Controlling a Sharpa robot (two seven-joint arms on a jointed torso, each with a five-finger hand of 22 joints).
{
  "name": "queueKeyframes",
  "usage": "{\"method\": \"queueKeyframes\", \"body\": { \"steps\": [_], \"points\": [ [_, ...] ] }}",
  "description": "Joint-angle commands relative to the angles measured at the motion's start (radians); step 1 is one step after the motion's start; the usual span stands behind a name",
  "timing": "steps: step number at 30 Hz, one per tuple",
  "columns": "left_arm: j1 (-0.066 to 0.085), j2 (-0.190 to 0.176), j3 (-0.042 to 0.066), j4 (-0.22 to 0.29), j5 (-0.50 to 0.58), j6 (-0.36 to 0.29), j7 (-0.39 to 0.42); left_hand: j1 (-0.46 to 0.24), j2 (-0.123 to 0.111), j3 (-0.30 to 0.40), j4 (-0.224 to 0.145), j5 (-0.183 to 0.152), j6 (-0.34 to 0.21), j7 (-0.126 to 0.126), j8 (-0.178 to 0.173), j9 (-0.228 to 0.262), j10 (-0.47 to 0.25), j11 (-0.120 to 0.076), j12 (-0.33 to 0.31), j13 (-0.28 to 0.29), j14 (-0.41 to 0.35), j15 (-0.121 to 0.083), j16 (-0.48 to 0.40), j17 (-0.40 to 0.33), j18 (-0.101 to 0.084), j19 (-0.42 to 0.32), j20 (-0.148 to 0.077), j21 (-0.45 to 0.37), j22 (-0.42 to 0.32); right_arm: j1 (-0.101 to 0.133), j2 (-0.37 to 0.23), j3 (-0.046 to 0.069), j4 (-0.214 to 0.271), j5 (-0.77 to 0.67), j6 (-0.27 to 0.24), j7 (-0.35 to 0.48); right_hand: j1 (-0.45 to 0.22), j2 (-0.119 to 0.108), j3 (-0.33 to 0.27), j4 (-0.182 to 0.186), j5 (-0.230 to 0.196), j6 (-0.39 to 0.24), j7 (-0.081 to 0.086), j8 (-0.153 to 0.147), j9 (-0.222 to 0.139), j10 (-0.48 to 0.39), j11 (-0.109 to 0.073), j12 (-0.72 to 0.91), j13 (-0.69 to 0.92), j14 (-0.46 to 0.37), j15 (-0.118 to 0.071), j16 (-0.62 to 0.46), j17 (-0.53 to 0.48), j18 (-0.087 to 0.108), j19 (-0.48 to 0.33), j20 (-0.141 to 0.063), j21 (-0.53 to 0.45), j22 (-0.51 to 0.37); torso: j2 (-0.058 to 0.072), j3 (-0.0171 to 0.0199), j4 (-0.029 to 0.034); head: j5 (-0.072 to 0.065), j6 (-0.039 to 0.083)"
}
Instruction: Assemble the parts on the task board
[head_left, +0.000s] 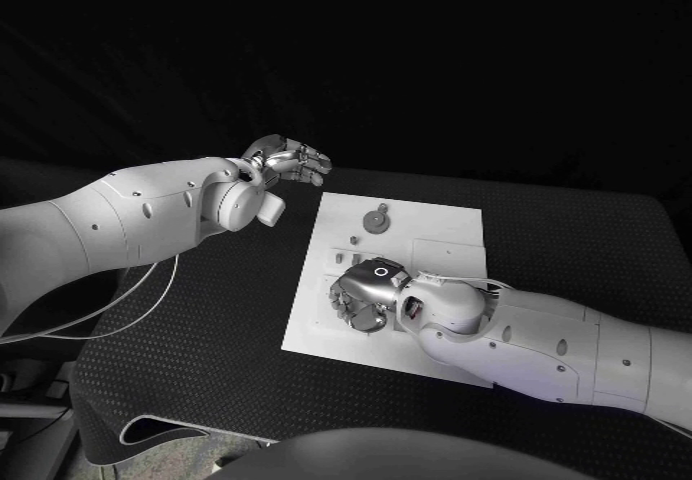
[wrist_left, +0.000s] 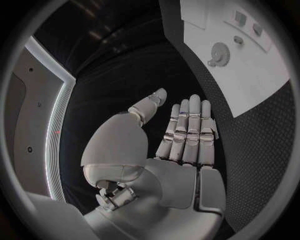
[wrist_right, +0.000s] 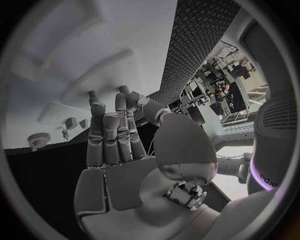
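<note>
The white task board (head_left: 447, 235) lies in the middle of the black table. A round gear-like part (head_left: 378, 218) sits near its far edge, with small pieces (head_left: 351, 241) just in front of it. My right hand (head_left: 366, 295) hovers palm down over the board's left half, its fingers (wrist_right: 111, 135) curled in toward the thumb and its palm empty. The gear (wrist_right: 39, 140) and a small piece (wrist_right: 70, 122) lie off to its side, toward the board's far edge. My left hand (head_left: 289, 160) is raised off the board's far left corner. Its fingers (wrist_left: 190, 127) are straight and hold nothing; the board (wrist_left: 262, 85) and gear (wrist_left: 220, 51) lie beyond them.
Black textured table mat (head_left: 202, 340) surrounds the board on all sides. A thin cable (head_left: 137, 295) hangs under my left arm. Low raised outlines (head_left: 440, 250) mark the board's right half.
</note>
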Motion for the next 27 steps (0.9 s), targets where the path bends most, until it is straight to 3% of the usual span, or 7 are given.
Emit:
{"method": "queueKeyframes", "body": {
  "steps": [1,2,8,15,21,27],
  "points": [
    [0.001,0.001,0.0,0.001,0.004,0.009,0.01,-0.013,0.0,-0.004,0.004,0.003,-0.004,0.004,0.003,-0.001,0.002,0.002,0.001,-0.001,0.009,0.001,-0.005,0.001,-0.007,0.004,0.004,-0.005,-0.001,-0.006,0.0,-0.006,-0.01,0.006,0.045,-0.005,0.002,0.011,0.004,0.0,0.002,0.022,-0.009,0.002,0.026,0.002,0.003,-0.007,0.0,0.0,-0.006,0.002,0.001,0.015,0.003,0.001,0.002,0.018,0.0,0.0006,-0.0001,-0.001,0.0],
    [0.001,0.001,0.0,0.001,0.004,0.009,0.01,-0.013,0.0,-0.004,0.004,0.003,-0.004,0.004,0.003,-0.001,0.002,0.002,0.001,-0.001,0.009,0.001,-0.005,0.001,-0.007,0.004,0.004,-0.005,-0.001,-0.006,0.002,-0.006,-0.012,0.013,0.044,-0.004,0.0,0.009,0.003,0.0,0.002,0.02,-0.008,0.0,0.025,0.0,0.004,-0.009,0.0,-0.001,-0.005,0.001,0.001,0.015,0.002,0.002,0.001,0.018,0.0,0.0006,-0.0001,-0.001,0.0],
    [0.001,0.002,0.0,0.001,0.004,0.009,0.01,-0.013,0.0,-0.004,0.004,0.003,-0.004,0.004,0.003,-0.002,0.002,0.002,0.001,-0.002,0.009,0.001,-0.005,0.002,-0.007,0.004,0.004,-0.005,-0.001,-0.006,0.003,-0.007,-0.017,0.044,0.023,0.007,-0.029,-0.081,-0.017,0.011,0.002,-0.057,0.026,-0.049,0.008,-0.06,0.03,-0.049,-0.01,-0.017,0.021,-0.008,0.002,0.015,-0.01,0.011,-0.007,0.016,0.0,0.0006,0.0003,-0.001,0.001],
    [0.001,0.001,0.0,0.0,0.004,0.008,0.01,-0.013,0.0,-0.004,0.004,0.003,-0.004,0.004,0.003,-0.002,0.002,0.002,0.001,-0.002,0.009,0.001,-0.006,0.002,-0.007,0.004,0.004,-0.005,-0.001,-0.006,-0.004,-0.007,-0.018,0.057,0.001,0.008,-0.058,-0.163,-0.034,0.04,0.001,-0.114,0.052,-0.083,-0.007,-0.128,0.061,-0.088,-0.018,-0.037,0.05,-0.008,0.007,0.015,-0.025,0.021,-0.014,0.018,0.0,0.0002,0.0002,-0.002,0.003],
    [0.001,0.001,0.0,0.0,0.004,0.009,0.011,-0.014,0.0,-0.004,0.004,0.003,-0.004,0.004,0.003,-0.002,0.002,0.002,0.001,-0.002,0.009,0.001,-0.006,0.003,-0.007,0.004,0.004,-0.005,-0.001,-0.006,-0.007,-0.007,-0.019,0.066,-0.019,0.013,-0.07,-0.188,-0.042,0.059,0.001,-0.132,0.061,-0.09,-0.011,-0.154,0.072,-0.099,-0.018,-0.053,0.061,-0.008,0.009,0.015,-0.037,0.025,-0.018,0.018,0.0,0.0002,-0.0001,-0.003,0.002],
    [0.001,0.001,0.0,-0.001,0.004,0.009,0.011,-0.014,0.0,-0.004,0.005,0.003,-0.004,0.004,0.004,-0.002,0.002,0.002,0.001,-0.002,0.009,0.001,-0.006,0.003,-0.007,0.004,0.004,-0.005,-0.001,-0.006,-0.01,-0.007,-0.015,0.078,-0.059,0.023,-0.064,-0.19,-0.041,0.062,0.001,-0.135,0.061,-0.091,-0.011,-0.162,0.076,-0.102,-0.016,-0.06,0.064,-0.008,0.01,0.015,-0.044,0.028,-0.019,0.019,0.0,0.0005,0.0003,-0.004,0.002]
  ]
}}
